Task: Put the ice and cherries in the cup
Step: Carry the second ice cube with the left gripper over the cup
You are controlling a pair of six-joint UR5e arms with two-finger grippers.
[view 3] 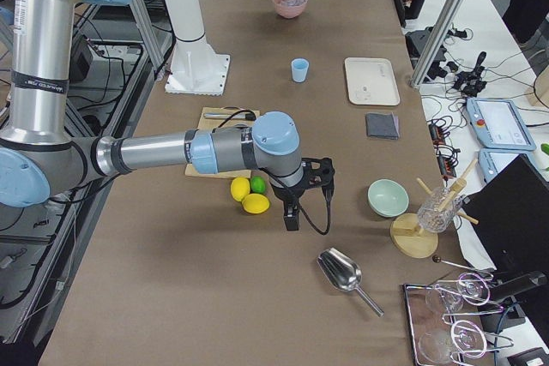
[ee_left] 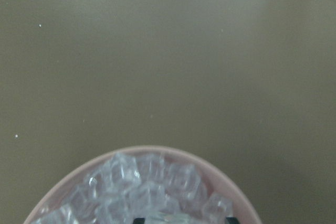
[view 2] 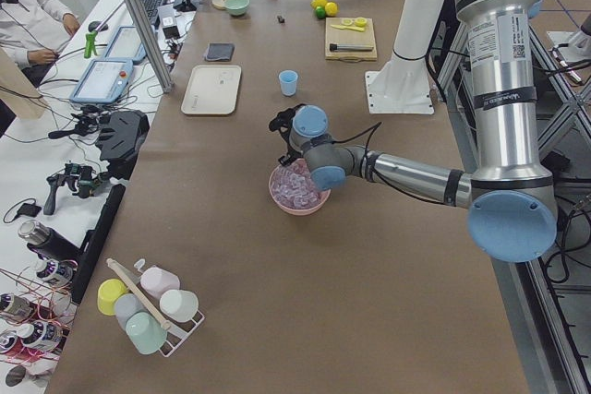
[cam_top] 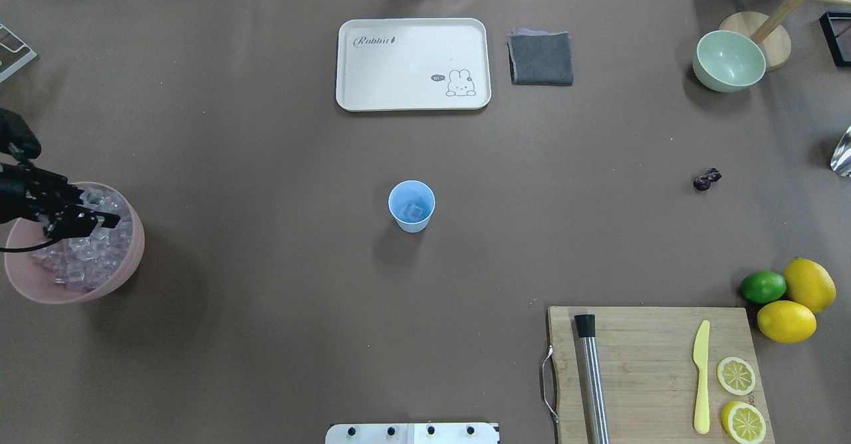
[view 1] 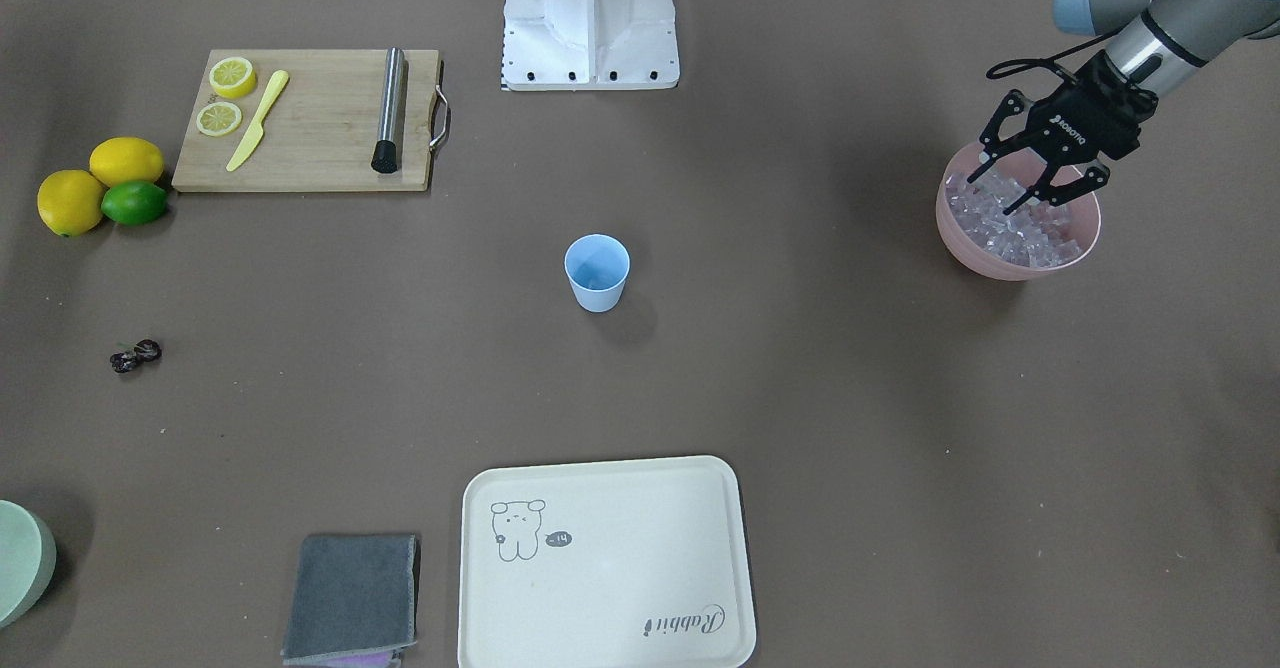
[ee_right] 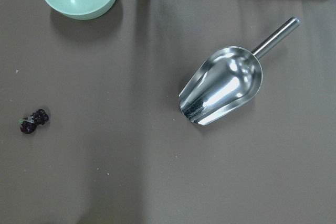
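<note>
The light-blue cup stands upright mid-table; the overhead view shows one ice cube inside it. The ice fills a pink bowl at the table's left end. My left gripper is closed on ice, its fingertips above the bowl; it also shows in the overhead view. The cherries lie on the table on the right side, also in the right wrist view. My right gripper hovers past the lemons; it is open.
A cutting board holds lemon slices, a yellow knife and a metal muddler. Two lemons and a lime sit beside it. A cream tray, grey cloth, green bowl and metal scoop lie farther out.
</note>
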